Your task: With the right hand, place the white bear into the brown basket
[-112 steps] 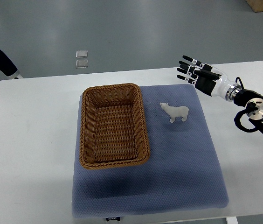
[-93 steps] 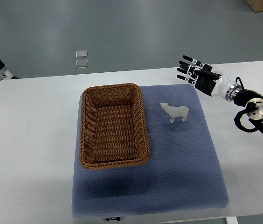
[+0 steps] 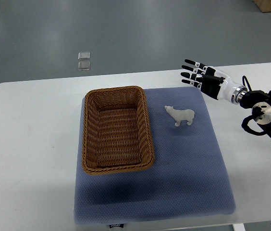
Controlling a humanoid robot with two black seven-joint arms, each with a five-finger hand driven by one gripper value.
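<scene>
Right hand (image 3: 203, 79), fingers spread and empty, hovers apart from the ungrasped white bear (image 3: 180, 115); brown basket (image 3: 117, 129) empty.

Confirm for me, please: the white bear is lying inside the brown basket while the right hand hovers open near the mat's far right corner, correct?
Not quite. The top view shows the white bear standing on the blue mat, to the right of the brown basket, which holds nothing. The rest is right: the right hand hovers open near the mat's far right corner.
</scene>
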